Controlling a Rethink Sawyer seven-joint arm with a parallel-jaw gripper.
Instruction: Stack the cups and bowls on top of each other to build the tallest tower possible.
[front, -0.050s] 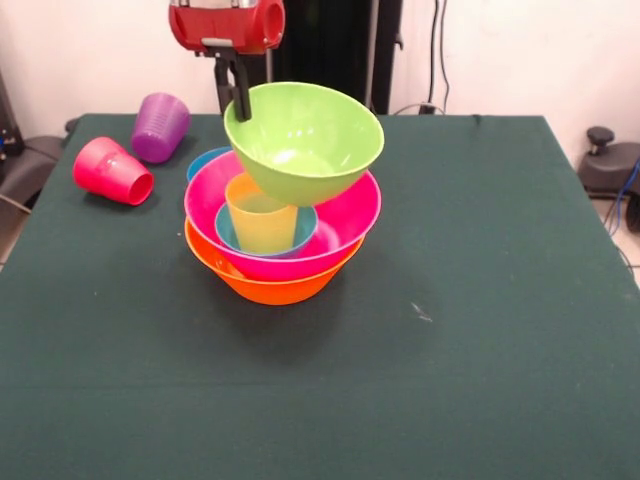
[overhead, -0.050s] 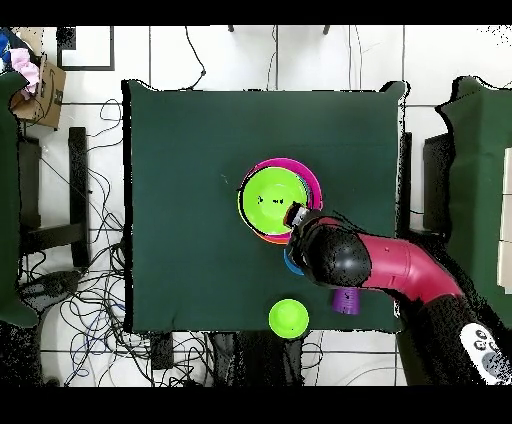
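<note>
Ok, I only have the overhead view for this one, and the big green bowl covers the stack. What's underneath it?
Observer: A yellow cup stands upright in a blue bowl, inside the pink bowl, which is nested in the orange bowl.
Operator: Is the green bowl seated on that cup?
Observer: The green bowl is tilted, with the hand pinching its rim. I cannot tell whether it touches the cup.
Operator: Where's the red cup?
Observer: The red cup lies on its side beside the purple cup.
</note>
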